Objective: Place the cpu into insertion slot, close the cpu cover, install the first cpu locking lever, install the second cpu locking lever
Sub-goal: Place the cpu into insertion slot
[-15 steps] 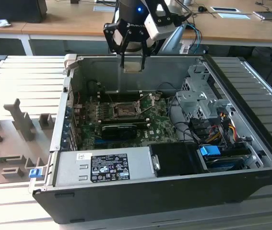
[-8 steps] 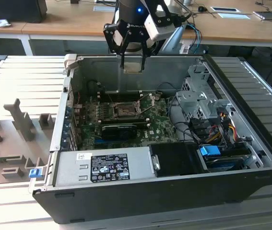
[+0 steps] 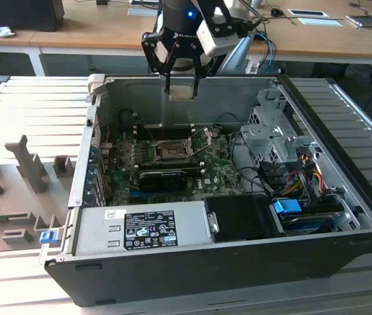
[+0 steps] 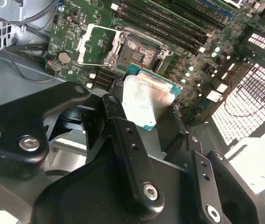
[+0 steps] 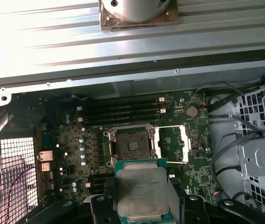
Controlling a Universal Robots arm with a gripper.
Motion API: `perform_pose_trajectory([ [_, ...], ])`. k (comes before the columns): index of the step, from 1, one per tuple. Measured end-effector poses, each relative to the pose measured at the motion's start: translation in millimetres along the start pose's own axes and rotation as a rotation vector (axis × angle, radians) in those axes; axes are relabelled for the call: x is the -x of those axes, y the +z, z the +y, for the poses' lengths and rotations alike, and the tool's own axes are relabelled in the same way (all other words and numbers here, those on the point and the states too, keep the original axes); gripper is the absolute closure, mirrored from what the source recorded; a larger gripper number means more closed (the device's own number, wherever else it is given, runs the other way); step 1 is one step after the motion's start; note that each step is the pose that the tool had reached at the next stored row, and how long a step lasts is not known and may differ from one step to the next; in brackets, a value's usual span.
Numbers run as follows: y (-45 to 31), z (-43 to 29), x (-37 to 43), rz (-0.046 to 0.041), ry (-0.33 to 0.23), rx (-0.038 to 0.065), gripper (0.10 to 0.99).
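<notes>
The cpu (image 5: 140,189) is clamped flat between the fingers of the end effector (image 3: 182,90), at the upper middle of the exterior view. It is well above the slot (image 5: 131,147), which lies open at that view's centre. The cover (image 5: 186,145) is swung back beside the slot. Seating it well, I judge, means keeping the chip level and squared to the socket rim. The levers seem swung clear, though that is hard to tell. Memory slots (image 5: 123,112) lie just beside the socket. A black card (image 3: 163,177) lies below it in the exterior view, and cables (image 3: 290,177) lie towards that view's right. Nothing appears to overhang the socket.
</notes>
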State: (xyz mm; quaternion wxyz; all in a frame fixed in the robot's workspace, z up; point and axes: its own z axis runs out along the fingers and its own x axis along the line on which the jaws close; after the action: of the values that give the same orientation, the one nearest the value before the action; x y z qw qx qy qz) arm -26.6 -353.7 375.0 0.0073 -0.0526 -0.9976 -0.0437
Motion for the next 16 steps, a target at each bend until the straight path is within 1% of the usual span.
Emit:
perform_pose_trajectory([
  [16, 0.2, 0.0, -0.2, -0.0056, 0.065, 0.001, 0.561],
])
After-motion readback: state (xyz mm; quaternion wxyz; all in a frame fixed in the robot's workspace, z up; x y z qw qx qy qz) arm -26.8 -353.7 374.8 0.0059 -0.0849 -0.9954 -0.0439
